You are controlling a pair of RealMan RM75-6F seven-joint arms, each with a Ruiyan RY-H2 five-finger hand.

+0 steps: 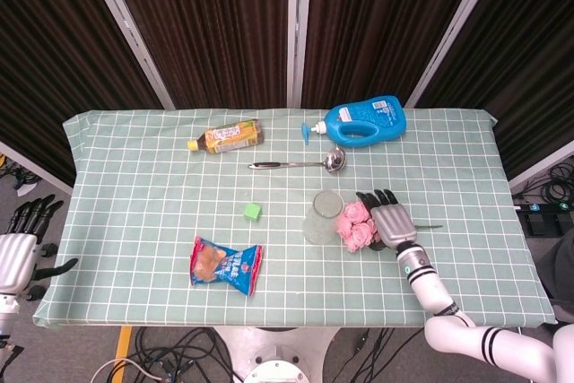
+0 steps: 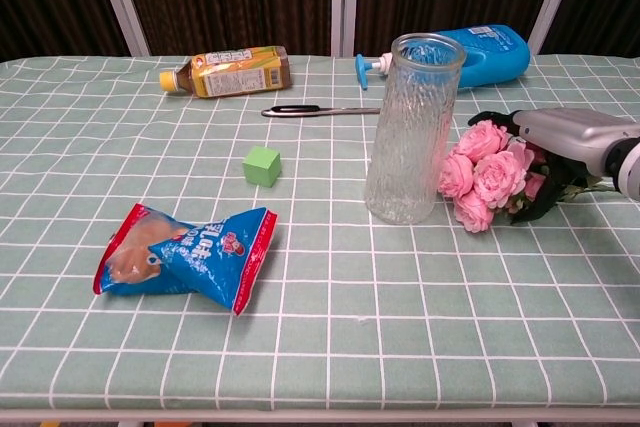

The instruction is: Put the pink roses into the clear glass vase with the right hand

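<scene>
The pink roses (image 1: pixel 354 224) (image 2: pixel 480 172) lie on the green checked table (image 1: pixel 134 186), blooms close against the base of the clear glass vase (image 1: pixel 323 217) (image 2: pixel 410 127), which stands upright to their left. My right hand (image 1: pixel 387 219) (image 2: pixel 565 135) hovers low over the leaves and stems, fingers stretched out toward the far side, and covers them from above. I see nothing held in it. The stem end sticks out to its right. My left hand (image 1: pixel 18 248) hangs off the table's left front corner with fingers apart and empty.
A blue detergent bottle (image 1: pixel 363 120) (image 2: pixel 480 52) lies at the back, with a ladle (image 1: pixel 300 164) (image 2: pixel 320 109) in front of it. A tea bottle (image 1: pixel 229 137) lies back left. A green cube (image 1: pixel 253 212) and a snack bag (image 1: pixel 224 265) sit left of the vase.
</scene>
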